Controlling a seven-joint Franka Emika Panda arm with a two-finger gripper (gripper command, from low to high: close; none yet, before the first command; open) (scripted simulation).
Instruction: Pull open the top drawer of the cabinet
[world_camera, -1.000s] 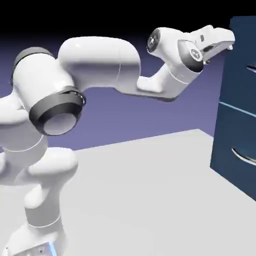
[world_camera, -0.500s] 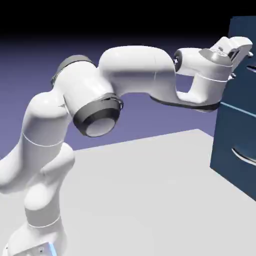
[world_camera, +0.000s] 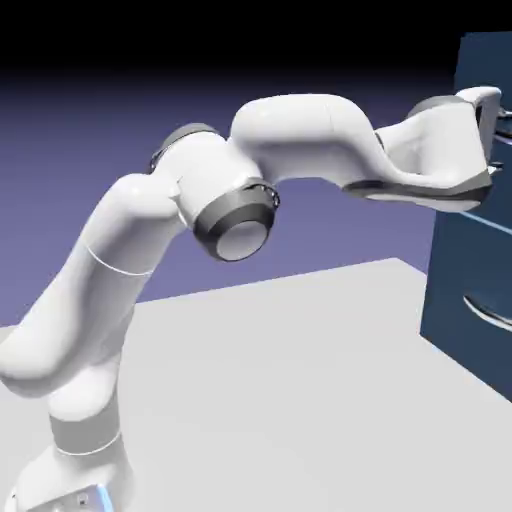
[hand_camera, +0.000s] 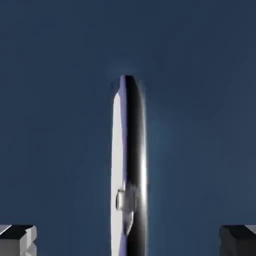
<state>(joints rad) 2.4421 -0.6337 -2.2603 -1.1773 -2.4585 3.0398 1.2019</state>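
Behind everything, a blue-violet backdrop fading to black is seen above the pale grey flat surface (world_camera: 290, 390). The top drawer, a flat navy-blue front panel (hand_camera: 195, 115), is set high in the tall boxy navy-blue cabinet (world_camera: 465, 270) at the exterior view's right. Its curved silver bar handle (hand_camera: 142, 165) is framed between the fingertips of the released two-finger hand (hand_camera: 128, 241), which are spread wide (nothing is gripped). Below, a like silver handle (world_camera: 488, 313) is mounted on the lower panel (world_camera: 440, 300). The jointed white arm (world_camera: 300, 135) is stretched toward the drawer.

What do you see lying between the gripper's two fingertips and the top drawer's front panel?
Only the silver handle, in the hand view.
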